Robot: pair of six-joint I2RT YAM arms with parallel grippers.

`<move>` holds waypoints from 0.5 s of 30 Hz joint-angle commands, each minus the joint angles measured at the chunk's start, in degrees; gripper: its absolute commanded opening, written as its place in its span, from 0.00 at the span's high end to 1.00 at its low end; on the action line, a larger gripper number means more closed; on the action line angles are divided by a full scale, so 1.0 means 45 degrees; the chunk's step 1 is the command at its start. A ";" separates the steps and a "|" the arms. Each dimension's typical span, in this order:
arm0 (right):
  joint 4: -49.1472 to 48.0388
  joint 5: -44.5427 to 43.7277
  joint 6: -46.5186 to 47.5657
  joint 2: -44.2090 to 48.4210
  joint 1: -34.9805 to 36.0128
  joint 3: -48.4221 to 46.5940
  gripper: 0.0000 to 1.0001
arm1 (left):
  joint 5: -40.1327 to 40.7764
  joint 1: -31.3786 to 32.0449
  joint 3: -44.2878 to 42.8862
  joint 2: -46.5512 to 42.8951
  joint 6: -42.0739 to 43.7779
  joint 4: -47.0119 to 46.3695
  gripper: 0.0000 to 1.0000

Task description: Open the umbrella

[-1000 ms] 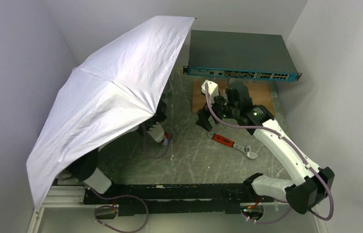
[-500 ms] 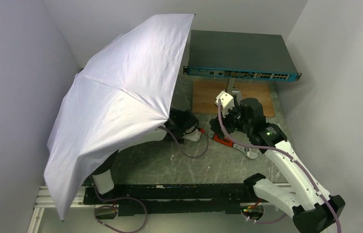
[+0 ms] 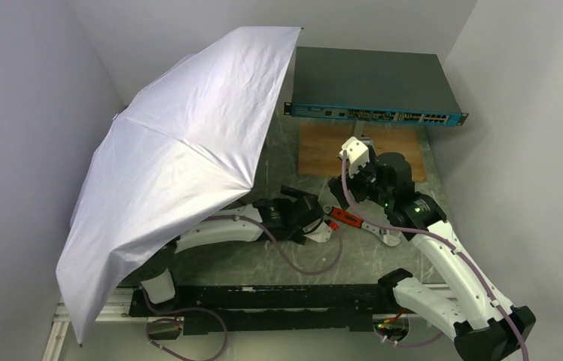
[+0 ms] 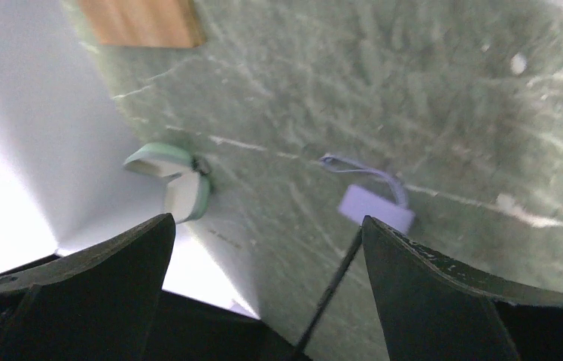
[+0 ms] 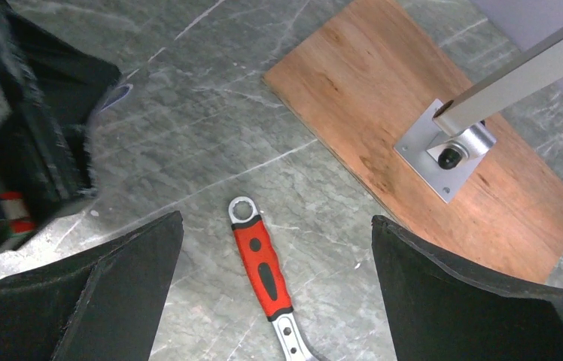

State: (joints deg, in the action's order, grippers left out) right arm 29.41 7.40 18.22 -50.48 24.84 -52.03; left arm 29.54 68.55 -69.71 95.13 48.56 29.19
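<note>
The umbrella (image 3: 181, 158) is open; its pale lavender-white canopy leans over the left of the table and hides part of the left arm. In the left wrist view its thin black shaft (image 4: 331, 293) runs up to the small lavender handle (image 4: 376, 209) with strap, lying on the table. My left gripper (image 4: 263, 226) is open, its fingers wide on either side of the shaft and apart from it; in the top view the left gripper (image 3: 293, 199) sits mid-table, right of the canopy. My right gripper (image 5: 275, 222) is open and empty above a wrench, close beside the left one (image 3: 336, 188).
A red-handled wrench (image 5: 263, 263) (image 3: 348, 218) lies under the right gripper. A mint-green case (image 4: 173, 180) lies by the canopy edge. A wooden board (image 5: 429, 120) with a metal post bracket (image 5: 451, 143) lies behind. A network switch (image 3: 372, 83) stands at the back. Walls close both sides.
My left gripper has come out from under the canopy and moved right and nearer, away from the handle. The canopy has shifted only a little. The right gripper moved a little to the right, over the wrench.
</note>
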 commanded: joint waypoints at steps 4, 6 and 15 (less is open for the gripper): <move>0.0473 -0.0937 0.0288 0.0752 -0.0101 0.0086 0.03 | -0.2647 -0.0117 -0.0856 0.1124 -0.2168 -0.0887 0.00; 0.0790 -0.1134 0.0241 0.1081 -0.0152 -0.0025 0.03 | -0.2669 -0.0227 -0.0781 0.1503 -0.2680 -0.1370 0.00; 0.1269 -0.0720 -0.0251 0.1781 -0.0733 -0.0293 0.03 | -0.2115 -0.0476 0.0264 0.2181 -0.3968 -0.3938 0.00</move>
State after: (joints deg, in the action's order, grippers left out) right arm 34.65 4.51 18.85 -43.00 23.07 -51.75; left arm 19.44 66.89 -69.36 104.12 35.55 19.22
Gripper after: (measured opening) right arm 0.969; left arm 0.996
